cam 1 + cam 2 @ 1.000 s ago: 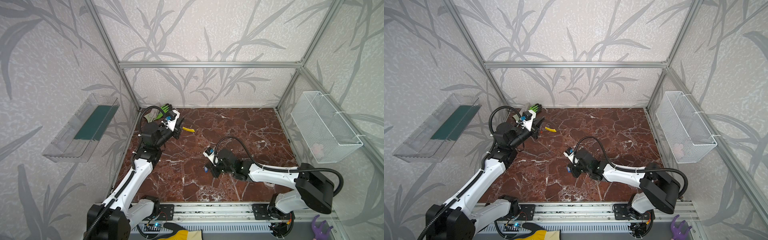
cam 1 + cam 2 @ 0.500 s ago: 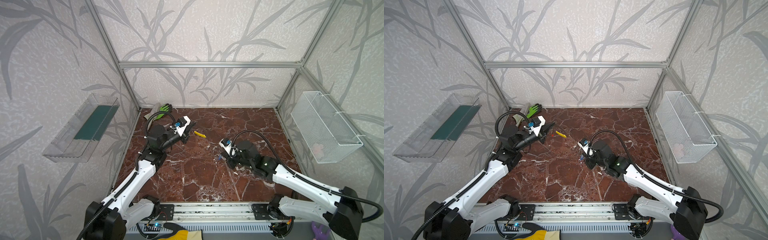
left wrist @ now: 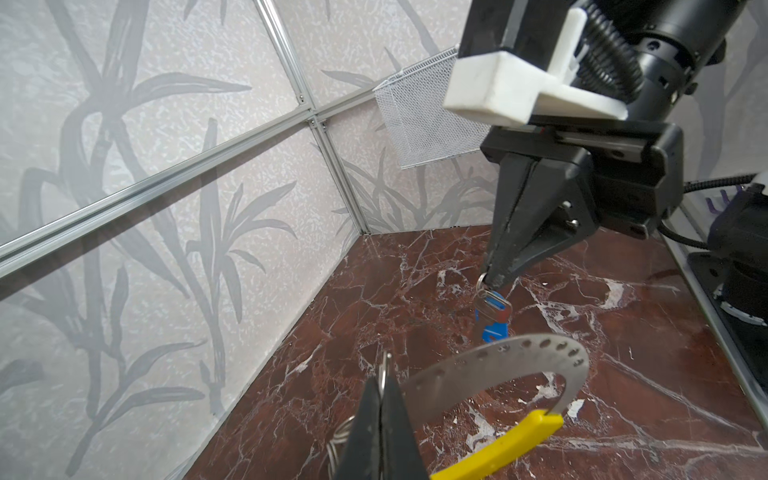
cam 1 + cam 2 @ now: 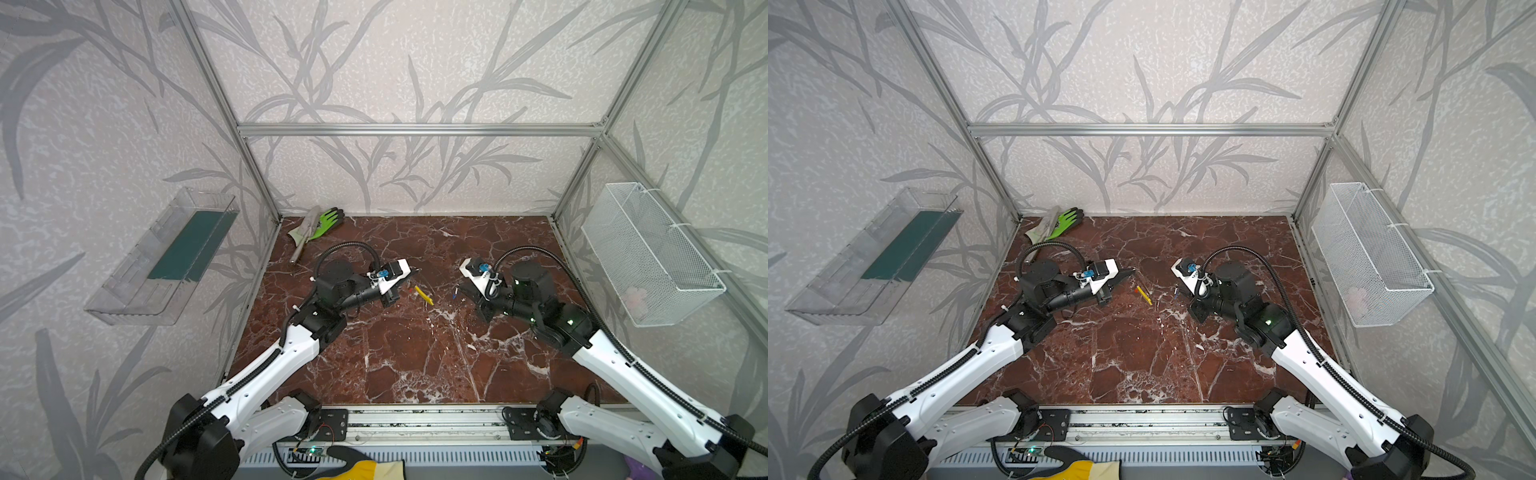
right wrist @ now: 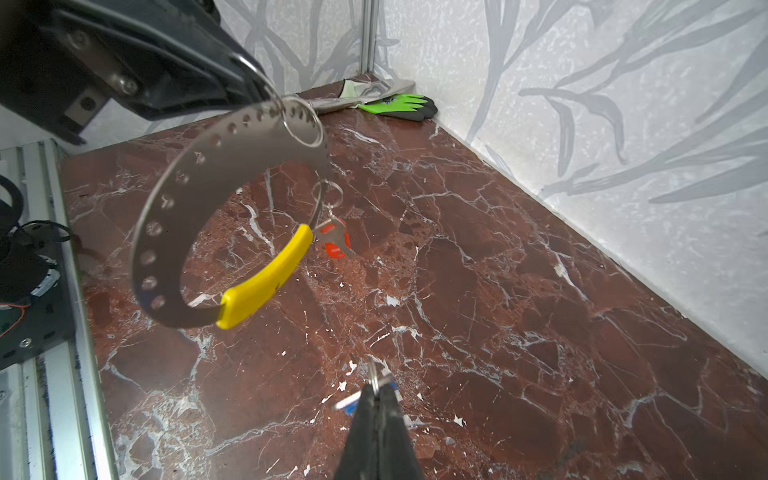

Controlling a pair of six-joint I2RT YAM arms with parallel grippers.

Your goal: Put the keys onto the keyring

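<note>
My left gripper (image 3: 382, 376) is shut on one end of the keyring (image 3: 498, 365), a flat grey hoop with a yellow arc (image 5: 266, 282), and holds it above the marble floor. The red key (image 5: 334, 241) hangs from the hoop on a small ring. In both top views the keyring's yellow arc (image 4: 424, 295) (image 4: 1144, 295) shows just past the left gripper (image 4: 411, 276). My right gripper (image 5: 376, 388) is shut on the blue key (image 3: 492, 311) by its small ring. The key dangles close to the hoop, apart from it. In a top view the right gripper (image 4: 459, 289) faces the left one.
A green glove (image 4: 328, 220) and a trowel lie in the back left corner. A wire basket (image 4: 648, 253) hangs on the right wall and a clear tray (image 4: 166, 257) on the left wall. A yellow glove (image 4: 365, 469) shows at the front edge.
My left gripper carried the keyring to the right, toward the middle. My right gripper swung right and back with the blue key, so the two now face each other.
</note>
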